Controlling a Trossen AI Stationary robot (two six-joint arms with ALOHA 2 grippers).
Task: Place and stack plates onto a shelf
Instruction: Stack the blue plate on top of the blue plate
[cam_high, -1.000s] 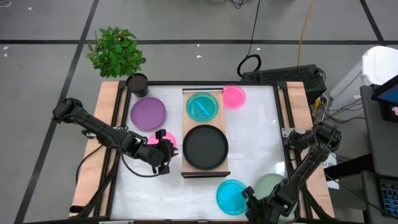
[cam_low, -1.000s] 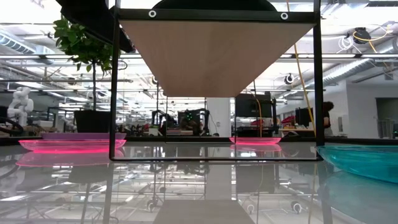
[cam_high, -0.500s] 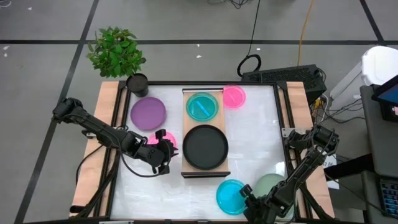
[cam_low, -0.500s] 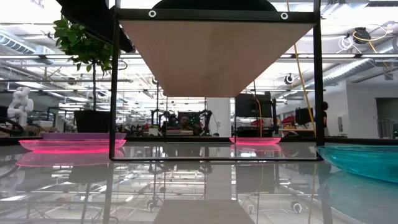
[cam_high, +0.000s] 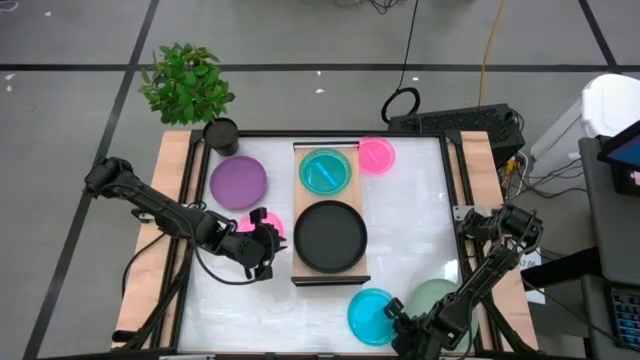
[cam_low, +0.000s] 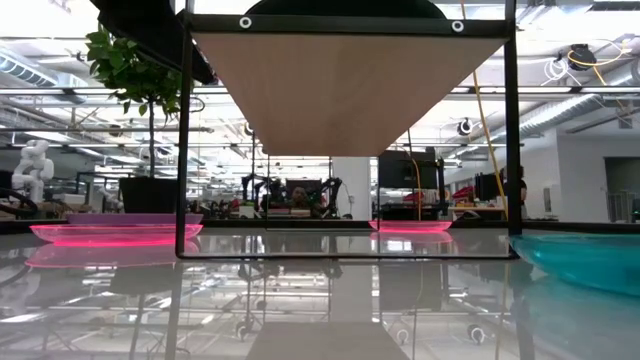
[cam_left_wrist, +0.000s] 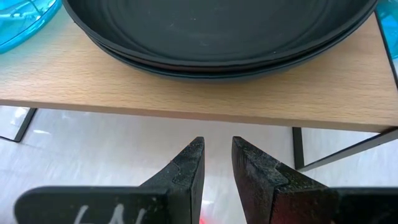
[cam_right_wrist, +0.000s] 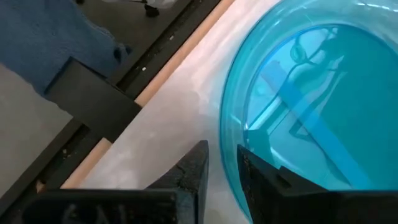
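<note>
Right pincer (cam_right_wrist: 222, 163) straddles the cyan plate's (cam_right_wrist: 311, 106) rim with its parted fingers; left pincer (cam_left_wrist: 216, 163), fingers narrowly parted, empty, faces the black plates (cam_left_wrist: 217, 31).

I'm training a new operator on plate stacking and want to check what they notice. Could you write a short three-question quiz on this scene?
1. Which plate shares the shelf with the black plates?
2. True or false: the purple plate lies on the shelf.
3. The right pincer straddles the rim of: A) a pink plate; B) the front cyan plate; C) the sage-green plate.

Key:
1. The rear cyan plate.
2. False: the purple plate lies on the table.
3. B.
</note>
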